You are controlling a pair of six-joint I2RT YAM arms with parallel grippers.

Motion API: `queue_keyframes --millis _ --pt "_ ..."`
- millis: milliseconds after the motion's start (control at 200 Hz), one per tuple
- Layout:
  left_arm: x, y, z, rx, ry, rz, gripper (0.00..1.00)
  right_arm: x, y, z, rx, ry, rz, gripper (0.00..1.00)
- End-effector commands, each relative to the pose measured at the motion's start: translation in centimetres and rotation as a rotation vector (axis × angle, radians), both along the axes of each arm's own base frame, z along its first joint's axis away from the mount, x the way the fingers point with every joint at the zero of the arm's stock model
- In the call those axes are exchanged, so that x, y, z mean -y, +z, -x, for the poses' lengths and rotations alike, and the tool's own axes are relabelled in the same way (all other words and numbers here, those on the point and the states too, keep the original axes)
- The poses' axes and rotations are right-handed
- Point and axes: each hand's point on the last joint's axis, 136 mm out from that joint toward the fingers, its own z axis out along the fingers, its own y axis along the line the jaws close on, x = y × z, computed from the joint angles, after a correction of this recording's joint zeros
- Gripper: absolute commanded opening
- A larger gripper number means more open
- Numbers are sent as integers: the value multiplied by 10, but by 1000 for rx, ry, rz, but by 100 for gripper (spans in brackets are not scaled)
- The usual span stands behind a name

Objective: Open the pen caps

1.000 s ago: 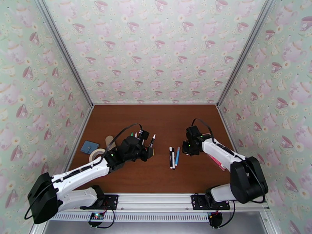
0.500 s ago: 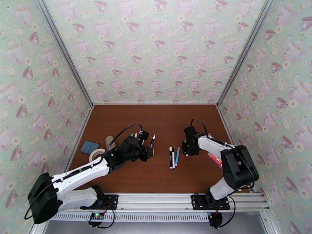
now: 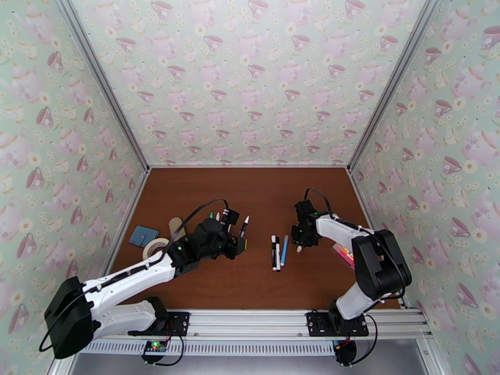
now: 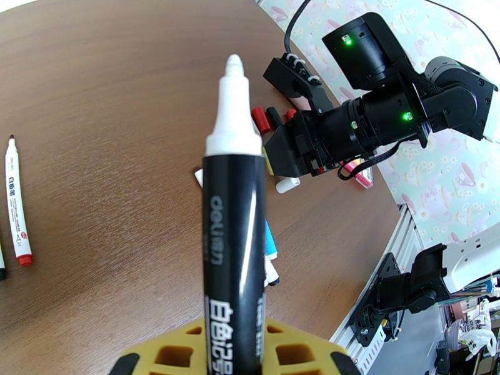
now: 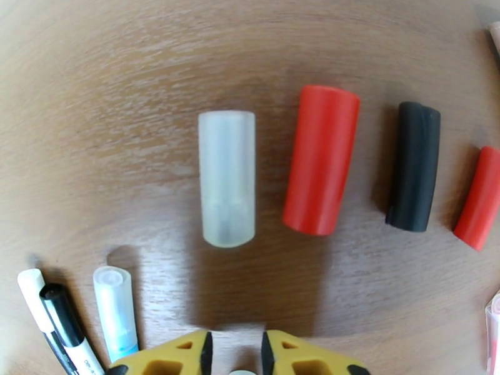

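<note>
An uncapped black pen (image 4: 232,245) is held tip-up, clamped in the left claw (image 4: 231,356), whose arm is stretched over the desk (image 3: 250,189). A white cap (image 5: 227,178) is laid beside a red cap (image 5: 321,159) and a black cap (image 5: 413,165) under the downward-pointed right claw (image 5: 234,357), its fingers slightly apart.

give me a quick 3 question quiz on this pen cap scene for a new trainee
1. The black pen stands in the left hand. Its tip is: A) capped B) bare C) hidden
2. True or false: the right hand is gripping the white cap.
3. In the right wrist view, name the colour of the third cap, lying between the white cap and the black cap.
Key: 1 B. 2 false, it lies free on the table. 3 red.
</note>
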Motion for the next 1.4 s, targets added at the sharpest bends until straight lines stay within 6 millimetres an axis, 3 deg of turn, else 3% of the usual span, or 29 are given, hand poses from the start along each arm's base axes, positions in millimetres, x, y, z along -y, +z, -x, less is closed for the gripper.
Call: queue_keyframes --millis 0,165,461,566,1392 --pt "0 7 -4 29 11 5 3 0 21 -6 56 -6 -11 35" --pt "0 10 -3 35 11 9 3 3 30 11 53 -49 -27 39" --pt "3 10 -4 37 2 15 3 -1 27 37 6 -65 -28 41" --pt "4 9 -4 36 2 17 3 -7 25 38 -5 -52 -41 41" --pt "4 4 -3 31 2 16 3 0 4 37 -45 -52 33 31"
